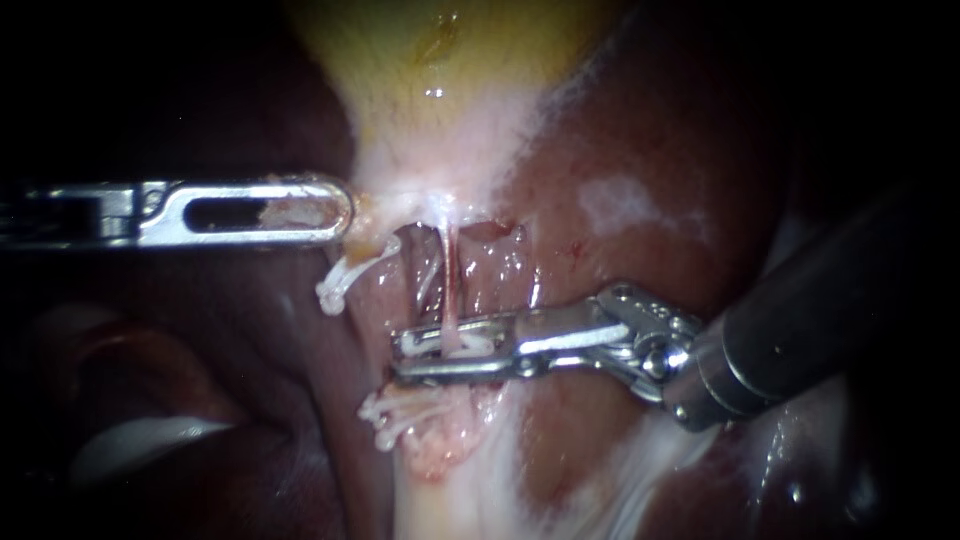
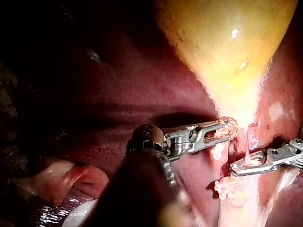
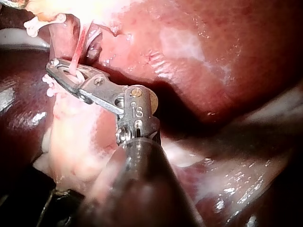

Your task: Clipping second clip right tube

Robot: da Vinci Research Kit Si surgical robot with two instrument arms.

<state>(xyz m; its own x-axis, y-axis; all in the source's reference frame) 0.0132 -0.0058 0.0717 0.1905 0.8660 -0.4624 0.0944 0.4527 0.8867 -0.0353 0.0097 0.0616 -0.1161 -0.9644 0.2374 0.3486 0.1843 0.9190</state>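
Yellow gallbladder [image 1: 430, 60]: fills the upper middle of the endoscope view and narrows downward to a pale neck, with dark red liver [image 1: 640, 130] on either side.
Right tube [image 1: 449, 280]: a thin pink strand running down from the gallbladder's neck across an opened pocket of tissue. A paler strand [image 1: 426, 280] lies just beside it on the left.
Right instrument [image 1: 402, 355]: enters from the right edge. Its two slim jaws lie nearly together across the lower end of the right tube, touching it from both sides with only a narrow gap between them. A white bit shows in that gap, but what it is cannot be told.
Left instrument [image 1: 338, 210]: enters from the left edge. Its windowed jaws are closed on neck tissue [image 1: 372, 205] at the base of the gallbladder, well apart from the right instrument.
White plastic clips [image 1: 385, 410]: just below the right instrument's jaws.
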